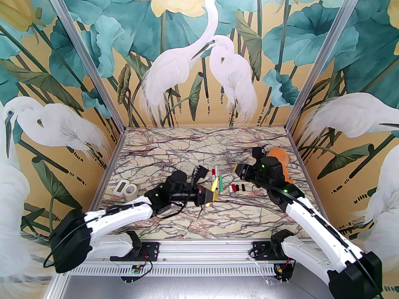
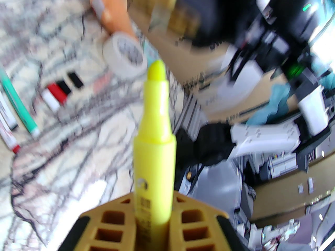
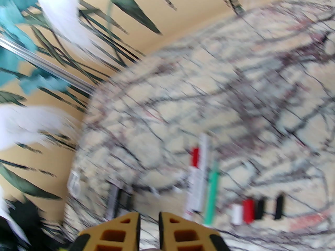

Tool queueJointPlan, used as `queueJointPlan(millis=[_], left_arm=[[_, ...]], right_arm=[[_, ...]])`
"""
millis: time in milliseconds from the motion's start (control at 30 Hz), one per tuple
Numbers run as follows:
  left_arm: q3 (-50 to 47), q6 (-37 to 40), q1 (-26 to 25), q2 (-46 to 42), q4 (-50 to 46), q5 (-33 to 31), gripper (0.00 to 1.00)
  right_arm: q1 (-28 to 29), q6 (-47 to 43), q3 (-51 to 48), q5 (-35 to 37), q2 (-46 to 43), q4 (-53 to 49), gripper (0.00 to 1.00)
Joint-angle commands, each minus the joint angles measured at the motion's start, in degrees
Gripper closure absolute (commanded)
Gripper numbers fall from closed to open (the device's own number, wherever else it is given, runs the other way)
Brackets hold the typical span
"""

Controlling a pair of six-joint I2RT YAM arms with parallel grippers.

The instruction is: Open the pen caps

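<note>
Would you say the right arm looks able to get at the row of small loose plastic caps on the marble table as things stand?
Probably yes: the row of small loose plastic caps lies just beside the right end effector, with bare marble table between and nothing on top; its jaws look slightly open and empty.

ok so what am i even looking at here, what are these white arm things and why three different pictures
These are two robot arms bolted to the near edge of a marble-patterned table. The big picture comes from a camera above and behind them; the other two come from small cameras on each wrist, looking past the fingers.

The left gripper is shut on a yellow highlighter with its tip bare. The right gripper is slightly open with nothing visible in it.

On the table lie a few pens, a row of loose caps in white, red and black, a tape roll, a small white timer and an orange object behind the right arm.
</note>
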Motion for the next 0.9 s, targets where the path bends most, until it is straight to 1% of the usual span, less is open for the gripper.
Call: queueJointPlan(millis=[0, 133, 300, 600, 700, 867], left_arm=[[-1.47, -0.56, 2.06, -3.42, -1.97, -2.58, 0.98], [-1.79, 0.81, 3.50, -6.57, -6.04, -4.26, 0.98], [-2.35, 2.18, 3.86, -9.00, -9.69, -5.67, 0.98], [-4.12, 1.83, 3.91, -9.77, -10.21, -5.34, 0.97], [-4.11, 1.99, 3.88, -9.43, -10.56, -5.68, 0.97], [-3.80, 1.49, 3.94, -7.94, -9.74, -5.44, 0.97]], right_arm=[[-0.84, -6.65, -0.80, 3.77, -0.82, -10.40, 0.84], [-2.32, -8.11, -2.17, 5.78, 0.80, -13.07, 0.83], [-3.11, -9.80, -2.57, 7.68, 5.88, -12.26, 0.81], [-5.98, -13.76, -2.35, 8.43, 17.88, -5.25, 0.81], [-7.18, -13.49, -2.00, 7.22, 20.55, -3.26, 0.81], [-8.89, -12.52, -0.66, 8.42, 24.90, -3.24, 0.81]])
